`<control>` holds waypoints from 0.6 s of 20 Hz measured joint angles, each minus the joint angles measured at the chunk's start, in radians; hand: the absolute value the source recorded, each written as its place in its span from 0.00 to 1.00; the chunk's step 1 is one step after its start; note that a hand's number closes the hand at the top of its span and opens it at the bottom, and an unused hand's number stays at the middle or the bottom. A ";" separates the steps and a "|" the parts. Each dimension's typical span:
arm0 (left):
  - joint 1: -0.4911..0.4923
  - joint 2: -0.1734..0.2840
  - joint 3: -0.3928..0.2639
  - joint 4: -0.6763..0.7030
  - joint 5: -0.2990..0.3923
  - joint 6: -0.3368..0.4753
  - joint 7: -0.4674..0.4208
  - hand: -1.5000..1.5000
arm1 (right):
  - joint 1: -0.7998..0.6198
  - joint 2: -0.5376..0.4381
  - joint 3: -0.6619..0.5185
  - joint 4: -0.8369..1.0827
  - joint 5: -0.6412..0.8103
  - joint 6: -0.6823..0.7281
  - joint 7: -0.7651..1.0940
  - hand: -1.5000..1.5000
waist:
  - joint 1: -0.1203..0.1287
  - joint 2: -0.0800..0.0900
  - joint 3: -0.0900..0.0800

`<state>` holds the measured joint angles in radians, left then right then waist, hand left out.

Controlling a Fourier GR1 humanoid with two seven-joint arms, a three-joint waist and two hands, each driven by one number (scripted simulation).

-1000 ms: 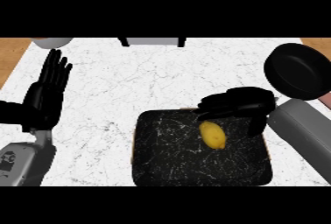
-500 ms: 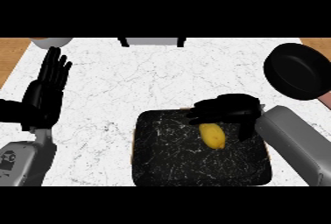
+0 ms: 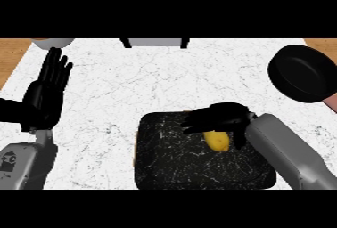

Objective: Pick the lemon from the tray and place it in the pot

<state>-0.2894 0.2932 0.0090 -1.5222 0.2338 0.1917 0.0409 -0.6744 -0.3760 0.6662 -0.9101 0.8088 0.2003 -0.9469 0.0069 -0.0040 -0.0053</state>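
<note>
From my end, head view: the right hand (image 3: 217, 118) sits over the upper part of the black tray (image 3: 171, 164), w/ its fingers (image 3: 194, 124) nearly straight, pointing left past the top end of the lemon (image 3: 218, 140). Lemon's yellow lower half shows just below the palm, lying on the tray floor, roughly mid-tray, toward the right side. Fingers look straight and open, not bent around the lemon, but I can't tell if they're touching it; contact pts are hidden under the hand. Right forearm (image 3: 289, 151) comes in from the lower right edge, crossing the tray's right side. Tray rests on the white marbled tabletop (image 3: 151, 84), lower centre-right. The pot (image 3: 304, 73) is a black round vessel at the upper right, well apart from the tray, partly over the tabletop's right edge; a pinkish handle bit shows at its lower right. Left hand (image 3: 47, 91) rests open at the left edge, fingers straight and pointing up, holding nothing. At the far edge of the tabletop I see a whitish round item (image 3: 52, 42) at upper left & a grey object w/ dark legs (image 3: 154, 42) near top centre; can't tell what either is.
</note>
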 measured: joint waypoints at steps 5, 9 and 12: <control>0.008 -0.007 0.009 -0.001 -0.003 -0.017 -0.006 0.50 | 0.004 0.025 0.023 -0.009 0.056 -0.008 -0.019 1.00 | 0.000 -0.005 -0.005; 0.004 -0.009 0.020 0.024 -0.002 -0.035 -0.029 0.50 | 0.016 0.034 0.039 -0.034 0.082 -0.046 -0.055 1.00 | -0.002 -0.005 -0.007; 0.008 -0.011 0.024 0.023 -0.008 -0.035 -0.031 0.50 | 0.036 0.038 0.042 -0.064 0.101 -0.065 -0.065 1.00 | -0.003 -0.008 -0.008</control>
<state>-0.2818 0.2817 0.0330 -1.4993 0.2257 0.1564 0.0103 -0.6388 -0.3384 0.7078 -0.9739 0.9096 0.1353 -1.0119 0.0040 -0.0118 -0.0138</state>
